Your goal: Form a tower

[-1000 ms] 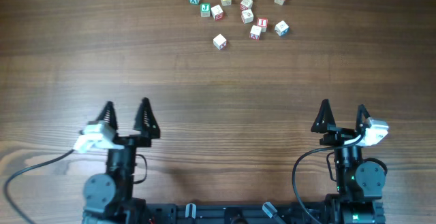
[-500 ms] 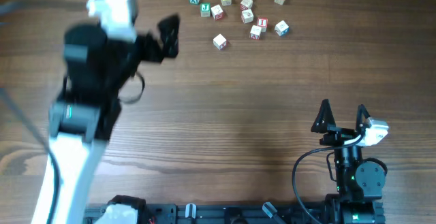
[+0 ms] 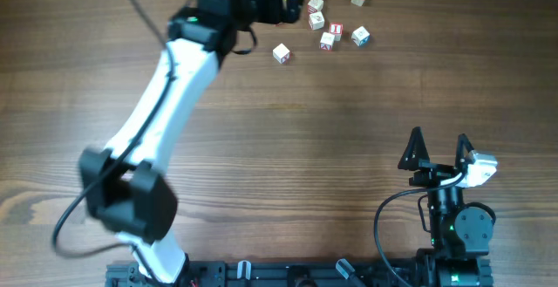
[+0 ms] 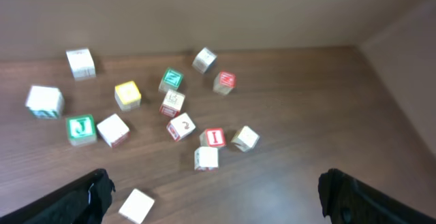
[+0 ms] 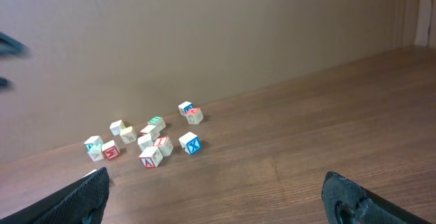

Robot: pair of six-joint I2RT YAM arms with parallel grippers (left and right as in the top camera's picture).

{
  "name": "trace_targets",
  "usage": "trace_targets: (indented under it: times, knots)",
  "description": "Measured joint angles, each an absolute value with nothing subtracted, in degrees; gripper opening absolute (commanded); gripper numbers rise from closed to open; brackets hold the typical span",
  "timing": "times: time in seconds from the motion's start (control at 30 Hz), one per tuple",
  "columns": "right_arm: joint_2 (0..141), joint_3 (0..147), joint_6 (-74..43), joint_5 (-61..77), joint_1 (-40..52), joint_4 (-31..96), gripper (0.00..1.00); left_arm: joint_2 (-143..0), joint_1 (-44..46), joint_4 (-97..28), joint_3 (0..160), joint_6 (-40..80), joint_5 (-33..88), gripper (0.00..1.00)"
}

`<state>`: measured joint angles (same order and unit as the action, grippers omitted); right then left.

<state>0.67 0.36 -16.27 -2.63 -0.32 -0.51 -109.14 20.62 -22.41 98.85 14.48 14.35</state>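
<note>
cubes [image 4: 173, 103]: loose singles, each flat on desk [image 3: 349, 104], none stacked; scatter runs left–right along the far edge | left pincer [image 4: 216, 183]: jaws wide, empty, over the scatter's left part | right pincer [image 3: 438, 136]: jaws wide, empty, at near edge, well apart from cubes

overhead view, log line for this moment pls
stage: pre-grasp | left fingers: open, over cubes, nothing held | right fingers: open, near base, nothing held | cubes: loose, unstacked
</note>
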Motion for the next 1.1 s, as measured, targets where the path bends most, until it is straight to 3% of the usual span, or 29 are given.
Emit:
trace_targets:
  times: [0.2, 0.57, 0.6, 0.7, 0.77, 1.0, 1.1]
  knots:
    - [0.7, 0.4, -16.3, -2.6, -0.3, -0.5, 1.0, -124.9, 22.8, -15.0, 98.8, 27.8, 5.4, 1.0]
    - [0.7, 0.4, -16.3, -2.6, -0.3, -0.5, 1.0, -132.9, 25.6, -20.8, 99.1, 41.1, -5.1, 1.0]
    - [0.7, 0.4, -16.3, -2.6, -0.3, -0.5, 1.0, -132.9, 26.2, -21.0, 99.2, 42.4, -5.7, 0.96]
    - [0.7, 0.4, -16.3, -2.6, -0.3, -0.5, 1.0, -133.0, 27.0, -20.9, 99.2, 44.2, -6.3, 0.61]
    - [0.7, 0.4, -16.3, -2.6, -0.3, -0.5, 1.0, -133.2, 27.2, -21.0, 99.2, 44.9, -6.2, 0.47]
    - [0.7, 0.4, -16.3, -2.6, -0.3, -0.5, 1.0, -133.5, 27.3, -22.7, 99.2, 45.7, -6.2, 0.28]
    - [0.7, 0.4, -16.3, -2.6, -0.3, -0.5, 1.0, -133.5, 27.3, -22.7, 99.3, 44.7, -6.2, 0.26]
